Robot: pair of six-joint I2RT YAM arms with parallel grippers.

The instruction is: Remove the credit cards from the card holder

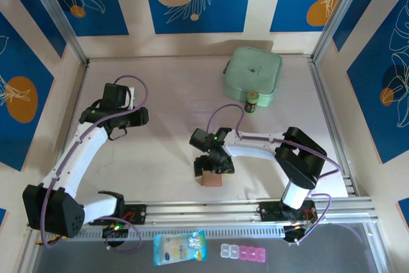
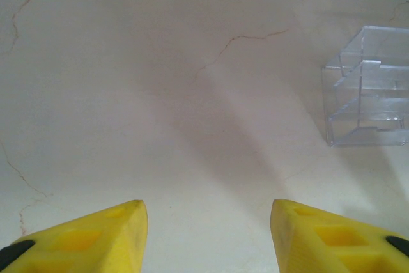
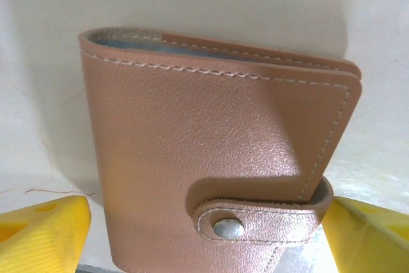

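The card holder [image 3: 217, 151] is a salmon-tan leather wallet lying closed, its snap tab [image 3: 255, 222] fastened across the front. In the top view the card holder [image 1: 209, 178] sits on the table near the front middle. My right gripper [image 3: 209, 201] is low over it and open, one yellow finger on each side of the wallet; a gap shows at the left finger [image 3: 45, 234]. The credit cards are hidden. My left gripper [image 2: 208, 204] is open over bare table at the left, with nothing between its fingers, and appears in the top view as the left gripper [image 1: 120, 95].
A mint-green zip pouch [image 1: 252, 76] lies at the back right with a small dark cylinder [image 1: 252, 101] against its near edge. A clear plastic box [image 2: 369, 87] stands right of my left gripper. A packet [image 1: 179, 247] and a pill strip [image 1: 243, 252] lie beyond the front rail.
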